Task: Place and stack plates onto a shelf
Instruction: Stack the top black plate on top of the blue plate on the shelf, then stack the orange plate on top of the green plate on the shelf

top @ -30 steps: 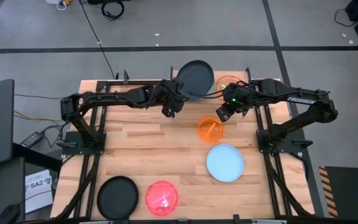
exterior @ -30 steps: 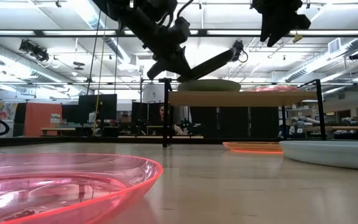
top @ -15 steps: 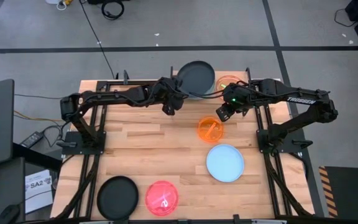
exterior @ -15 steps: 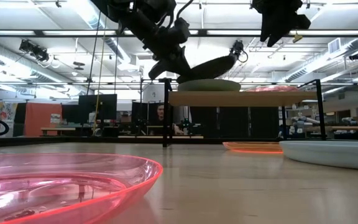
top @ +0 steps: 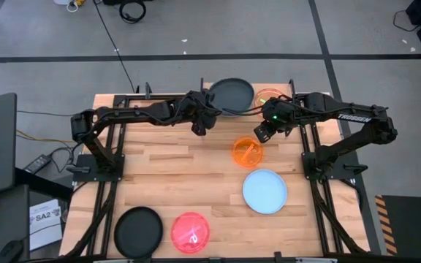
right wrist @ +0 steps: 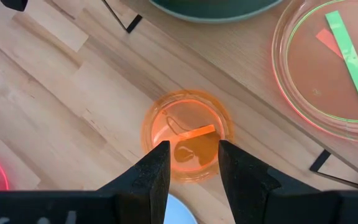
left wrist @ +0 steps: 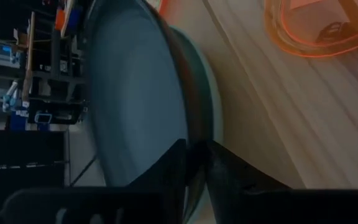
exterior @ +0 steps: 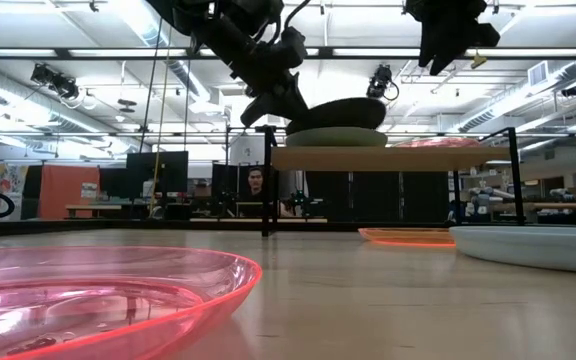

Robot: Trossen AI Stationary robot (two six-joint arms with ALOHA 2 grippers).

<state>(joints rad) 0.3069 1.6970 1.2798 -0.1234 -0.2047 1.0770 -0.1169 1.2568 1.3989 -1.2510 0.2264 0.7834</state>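
A black plate point(top: 231, 93) sits almost level on top of a pale green plate point(exterior: 336, 137) on the left half of the light-wood shelf point(exterior: 388, 157) at the table's far edge. My left gripper point(top: 200, 121) is shut on the black plate's rim. The pale green rim point(left wrist: 207, 106) shows under the black plate point(left wrist: 135, 93). On the shelf's right half lies a translucent pink plate with a lime one point(right wrist: 331, 68). My right gripper point(right wrist: 191, 163) hangs open, touching nothing, above an orange plate point(top: 248, 151) that lies flat on the table. My left gripper point(left wrist: 194, 165) pinches the black plate's rim point(left wrist: 188, 146) between its two fingers, on the plate's side toward the table's left and near edges. The fingers point(exterior: 273, 100) come slanting down from that side. The plate lies nearly level over the pale green plate, its far-right edge point(exterior: 378, 105) slightly raised.
On the tabletop lie a light blue plate point(top: 264, 191) near the right, a second black plate point(top: 139, 230) and a red plate point(top: 190, 231) at the near edge. The shelf's thin black legs point(exterior: 266, 190) stand on the table. A person point(exterior: 258, 185) shows in the room behind.
My left gripper has tipped the black plate from steeply tilted to almost level and lowered it over the pale green plate on the shelf; the plate's raised far edge has come down. The gripper has kept its hold on the rim.
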